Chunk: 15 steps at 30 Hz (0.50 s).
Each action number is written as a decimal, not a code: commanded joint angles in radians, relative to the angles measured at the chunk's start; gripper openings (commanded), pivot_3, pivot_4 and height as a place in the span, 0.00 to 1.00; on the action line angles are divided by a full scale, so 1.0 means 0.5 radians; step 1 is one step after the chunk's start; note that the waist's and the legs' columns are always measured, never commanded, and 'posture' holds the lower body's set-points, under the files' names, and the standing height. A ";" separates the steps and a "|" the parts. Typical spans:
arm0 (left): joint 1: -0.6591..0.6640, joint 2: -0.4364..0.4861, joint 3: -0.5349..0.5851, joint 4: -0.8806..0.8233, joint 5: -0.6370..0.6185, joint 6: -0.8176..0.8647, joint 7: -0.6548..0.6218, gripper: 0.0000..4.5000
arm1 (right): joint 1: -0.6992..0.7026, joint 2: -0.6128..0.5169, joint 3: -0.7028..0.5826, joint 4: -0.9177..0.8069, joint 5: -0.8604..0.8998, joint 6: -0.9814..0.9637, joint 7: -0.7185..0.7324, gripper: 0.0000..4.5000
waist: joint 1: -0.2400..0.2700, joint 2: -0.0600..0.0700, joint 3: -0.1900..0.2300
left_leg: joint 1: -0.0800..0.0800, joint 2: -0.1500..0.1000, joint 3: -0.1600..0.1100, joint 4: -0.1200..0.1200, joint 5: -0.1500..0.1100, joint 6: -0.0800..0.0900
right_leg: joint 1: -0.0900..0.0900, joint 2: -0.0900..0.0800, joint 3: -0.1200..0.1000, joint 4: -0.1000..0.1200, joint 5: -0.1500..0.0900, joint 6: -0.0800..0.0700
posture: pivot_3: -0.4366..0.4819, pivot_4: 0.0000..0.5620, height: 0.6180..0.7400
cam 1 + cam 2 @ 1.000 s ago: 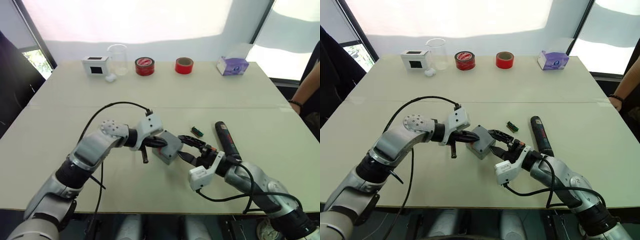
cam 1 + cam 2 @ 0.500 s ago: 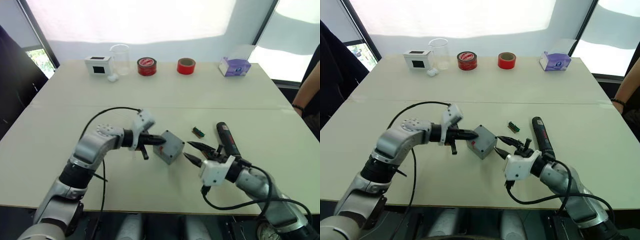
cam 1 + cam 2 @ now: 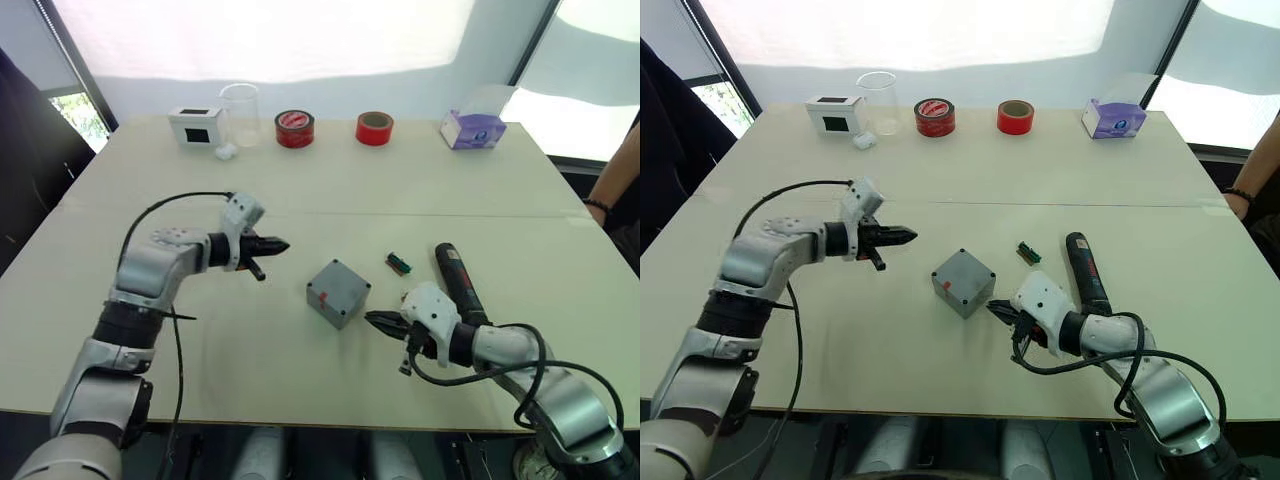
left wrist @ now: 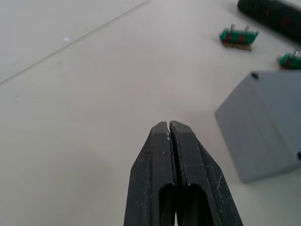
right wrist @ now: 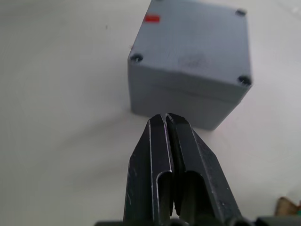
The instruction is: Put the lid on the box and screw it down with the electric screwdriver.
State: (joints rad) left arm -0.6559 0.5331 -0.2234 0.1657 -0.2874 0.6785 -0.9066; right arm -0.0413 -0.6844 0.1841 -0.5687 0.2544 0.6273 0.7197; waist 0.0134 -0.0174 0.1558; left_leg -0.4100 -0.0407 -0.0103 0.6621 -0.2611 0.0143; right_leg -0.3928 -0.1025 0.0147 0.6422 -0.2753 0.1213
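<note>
The box (image 3: 338,292) sits on the table (image 3: 300,190) between the 2 arms, with the lid (image 5: 190,43) lying flat on top of it, a screw hole at each visible corner and a small red mark near one edge. The left gripper (image 3: 275,244) is held off to the box's left and a little farther back, well apart from it; its 2 fingers (image 4: 162,155) are pressed together with nothing between them. The right gripper (image 3: 378,321) is just to the box's right, its tips near the box's side wall but not touching, and its fingers (image 5: 162,146) are likewise closed on nothing. The electric screwdriver (image 3: 455,283) lies flat on the table to the right of the box, beside the right arm. A small green electronic part (image 3: 397,264) lies between the box and the screwdriver. Along the far edge stand a white box (image 3: 195,127), a clear beaker (image 3: 239,113), 2 red tape rolls (image 3: 293,128) and a purple tissue pack (image 3: 470,129).
</note>
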 commanded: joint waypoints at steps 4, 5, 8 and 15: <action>0.034 -0.131 -0.104 -0.011 0.042 -0.112 -0.106 0.00 | -0.222 0.034 0.163 0.134 -0.237 -0.050 -0.111 0.01 | -0.002 0.000 0.000 | -0.007 0.000 0.000 0.000 0.000 0.000 | -0.007 -0.001 0.000 0.000 0.001 0.002 | 0.48 0.27 1.00; 0.055 -0.134 -0.112 -0.042 0.034 -0.086 -0.115 0.00 | -0.256 0.045 0.190 0.155 -0.267 -0.058 -0.123 0.01 | -0.003 0.000 0.000 | -0.007 0.000 0.000 0.000 0.000 0.000 | -0.009 -0.001 0.000 0.000 0.003 0.004 | 0.48 0.27 1.00; 0.119 -0.120 -0.128 -0.156 0.004 -0.012 -0.143 0.00 | -0.315 0.086 0.223 0.171 -0.276 -0.040 -0.120 0.01 | -0.007 0.000 0.000 | -0.008 0.000 0.001 -0.001 0.000 0.000 | -0.010 0.000 0.000 0.000 0.003 0.004 | 0.48 0.27 1.00; 0.338 -0.001 -0.094 -0.615 -0.137 0.258 -0.185 0.00 | -0.357 0.193 0.292 0.192 -0.339 -0.063 -0.152 0.01 | -0.012 0.002 0.001 | -0.010 0.000 0.001 -0.002 0.000 0.000 | -0.012 -0.001 0.001 0.000 0.003 0.005 | 0.48 0.27 1.00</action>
State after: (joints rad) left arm -0.4985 0.5355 -0.2616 -0.0445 -0.3003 0.7798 -0.9677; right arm -0.1925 -0.6184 0.3118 -0.4417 0.0922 0.6288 0.6568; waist 0.0075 -0.0166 0.1564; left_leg -0.4150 -0.0405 -0.0098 0.6609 -0.2610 0.0141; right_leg -0.3989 -0.1028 0.0152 0.6423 -0.2739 0.1236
